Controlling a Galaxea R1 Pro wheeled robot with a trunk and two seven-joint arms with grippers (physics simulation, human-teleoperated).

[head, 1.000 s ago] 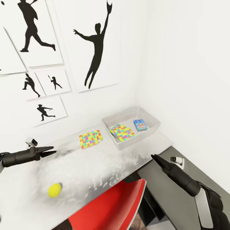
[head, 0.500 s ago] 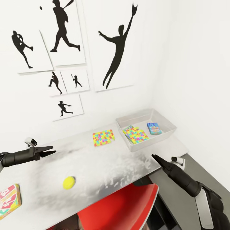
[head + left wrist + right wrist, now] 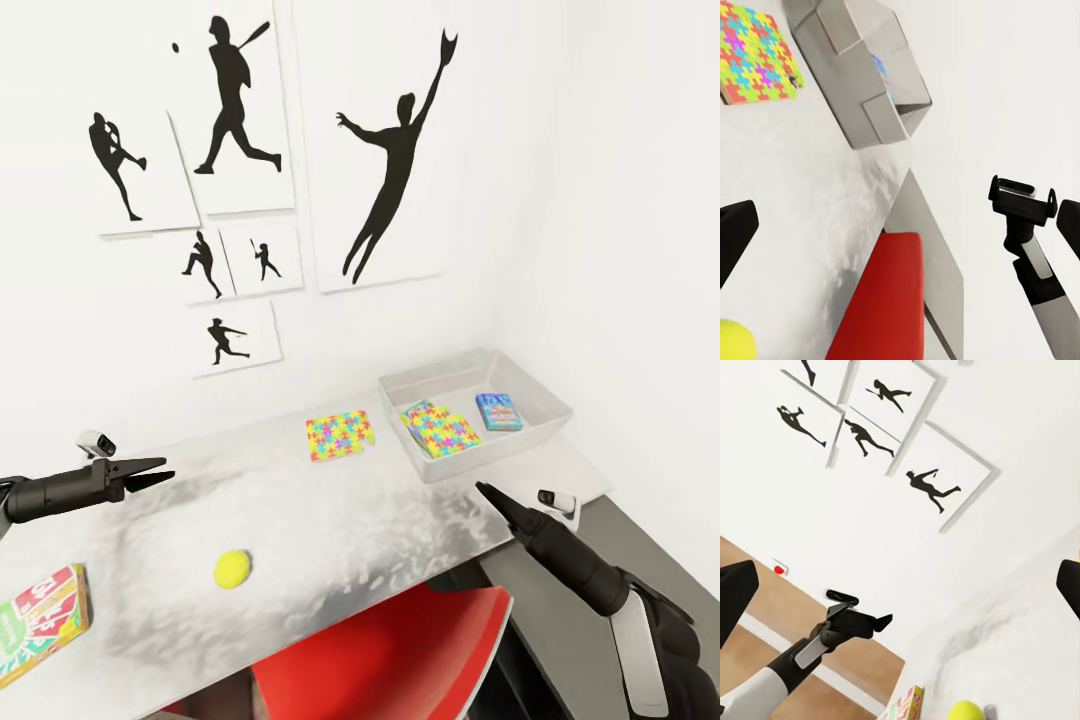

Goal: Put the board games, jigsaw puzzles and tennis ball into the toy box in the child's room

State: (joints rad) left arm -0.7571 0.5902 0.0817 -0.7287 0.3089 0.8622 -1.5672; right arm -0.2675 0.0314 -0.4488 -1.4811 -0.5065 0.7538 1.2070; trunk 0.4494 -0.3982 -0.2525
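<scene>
The toy box stands at the table's far right end, near the wall corner. Inside it lie one jigsaw puzzle and a bluish board game. A second jigsaw puzzle lies flat on the table just left of the box. Nearer to me, the tennis ball rests on the table, and the SKIP-BO board game lies at the near left edge. My left gripper hovers open above the table's left part. My right gripper hangs open and empty over the table's right front edge. The bed is out of view.
A red chair is pushed under the table's front edge. A lower dark grey side unit adjoins the table on the right, under my right arm. White walls with black athlete posters close off the back and right.
The camera has swung left, so the whole picture has slid right and the SKIP-BO game has come into view. Both grippers hold the same pose; nothing on the table has moved.
</scene>
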